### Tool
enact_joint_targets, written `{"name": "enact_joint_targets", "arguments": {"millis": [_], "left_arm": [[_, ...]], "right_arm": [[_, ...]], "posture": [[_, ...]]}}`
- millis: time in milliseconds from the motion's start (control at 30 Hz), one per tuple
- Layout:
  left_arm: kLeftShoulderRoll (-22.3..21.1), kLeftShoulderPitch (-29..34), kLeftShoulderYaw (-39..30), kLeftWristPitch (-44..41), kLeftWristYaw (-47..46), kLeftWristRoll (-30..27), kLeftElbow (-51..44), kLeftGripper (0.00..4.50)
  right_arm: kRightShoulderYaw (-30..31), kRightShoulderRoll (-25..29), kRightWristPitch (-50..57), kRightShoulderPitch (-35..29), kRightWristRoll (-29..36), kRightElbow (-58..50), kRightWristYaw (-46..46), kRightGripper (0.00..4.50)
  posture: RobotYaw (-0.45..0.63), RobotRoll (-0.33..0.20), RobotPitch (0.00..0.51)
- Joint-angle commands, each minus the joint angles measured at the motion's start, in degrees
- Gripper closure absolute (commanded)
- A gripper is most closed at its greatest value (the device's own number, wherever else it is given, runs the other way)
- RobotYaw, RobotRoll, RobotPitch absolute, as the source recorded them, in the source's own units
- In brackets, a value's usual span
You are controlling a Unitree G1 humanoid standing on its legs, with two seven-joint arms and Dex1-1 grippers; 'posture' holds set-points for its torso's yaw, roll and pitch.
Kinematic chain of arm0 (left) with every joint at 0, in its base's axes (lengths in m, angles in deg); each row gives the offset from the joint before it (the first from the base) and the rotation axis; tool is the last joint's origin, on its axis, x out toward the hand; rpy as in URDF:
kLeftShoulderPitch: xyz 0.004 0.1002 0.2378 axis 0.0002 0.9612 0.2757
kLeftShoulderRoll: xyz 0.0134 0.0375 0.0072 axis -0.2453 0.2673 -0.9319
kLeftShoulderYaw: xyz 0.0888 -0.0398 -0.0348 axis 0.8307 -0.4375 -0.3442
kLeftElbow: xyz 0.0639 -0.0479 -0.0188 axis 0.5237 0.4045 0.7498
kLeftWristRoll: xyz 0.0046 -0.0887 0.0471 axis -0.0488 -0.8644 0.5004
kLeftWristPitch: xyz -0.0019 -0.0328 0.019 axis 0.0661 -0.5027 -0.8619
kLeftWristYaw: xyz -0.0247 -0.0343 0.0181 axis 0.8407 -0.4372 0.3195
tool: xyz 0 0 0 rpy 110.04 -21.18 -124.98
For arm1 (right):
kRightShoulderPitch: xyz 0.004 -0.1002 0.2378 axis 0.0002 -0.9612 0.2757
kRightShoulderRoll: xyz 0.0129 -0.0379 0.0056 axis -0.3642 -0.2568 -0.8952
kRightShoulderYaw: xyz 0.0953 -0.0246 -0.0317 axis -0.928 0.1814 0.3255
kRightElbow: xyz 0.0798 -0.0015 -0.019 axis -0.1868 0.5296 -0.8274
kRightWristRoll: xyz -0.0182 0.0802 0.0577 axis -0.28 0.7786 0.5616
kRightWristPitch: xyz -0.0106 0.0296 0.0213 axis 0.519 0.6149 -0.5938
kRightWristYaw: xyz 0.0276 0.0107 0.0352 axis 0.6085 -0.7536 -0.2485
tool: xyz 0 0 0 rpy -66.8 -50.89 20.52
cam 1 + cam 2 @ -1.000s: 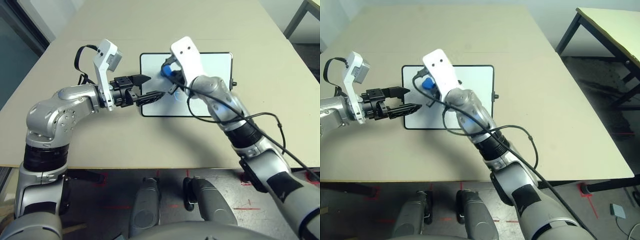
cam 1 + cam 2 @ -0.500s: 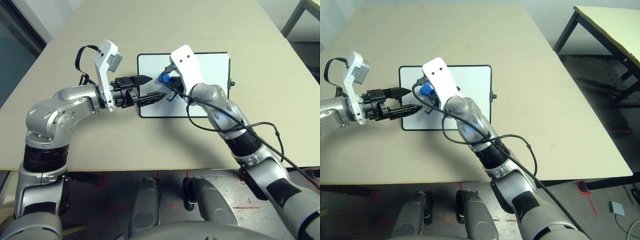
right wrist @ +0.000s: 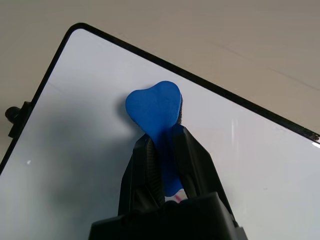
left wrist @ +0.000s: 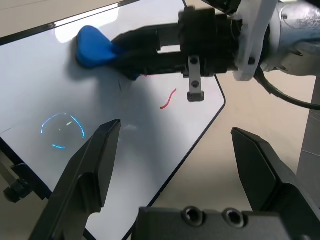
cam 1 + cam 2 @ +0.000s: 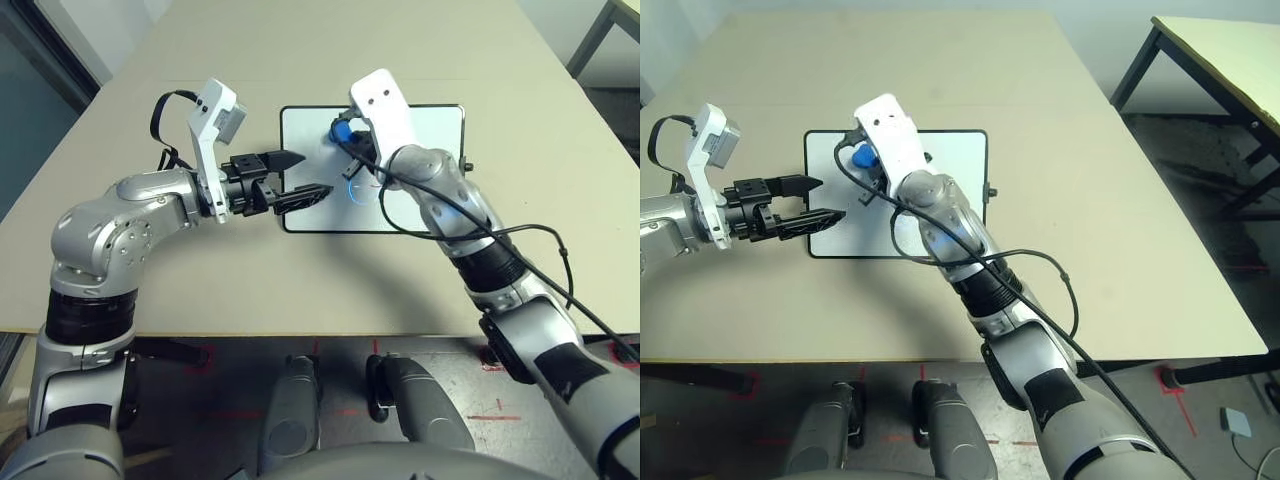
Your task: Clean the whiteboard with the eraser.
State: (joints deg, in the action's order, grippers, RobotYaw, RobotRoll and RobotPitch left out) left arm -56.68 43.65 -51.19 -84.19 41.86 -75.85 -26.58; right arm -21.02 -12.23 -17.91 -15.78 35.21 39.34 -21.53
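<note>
The big table (image 5: 200, 290) has the whiteboard (image 5: 435, 125) lying flat on it. The left gripper (image 5: 316, 172) is wide open over the board's left side. The right gripper (image 3: 162, 134) is squeezing the blue eraser (image 3: 154, 105), which has just slid closer to the board's far edge. I can't tell if it touches the board. More of the blue ring (image 5: 360, 190) peeks out now, and a red squiggle (image 4: 169, 99) is there too, so more wiping seems needed.
</note>
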Motion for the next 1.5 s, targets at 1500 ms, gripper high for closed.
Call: {"name": "enact_joint_targets", "arguments": {"millis": [1500], "left_arm": [[-0.44, 0.07, 1.08, 0.28, 1.26, 0.66, 0.58, 0.0]], "right_arm": [[1.55, 6.07, 8.11, -14.21, -1.73, -8.2, -2.64, 4.1]], "posture": [[0.05, 0.0, 0.177]]}}
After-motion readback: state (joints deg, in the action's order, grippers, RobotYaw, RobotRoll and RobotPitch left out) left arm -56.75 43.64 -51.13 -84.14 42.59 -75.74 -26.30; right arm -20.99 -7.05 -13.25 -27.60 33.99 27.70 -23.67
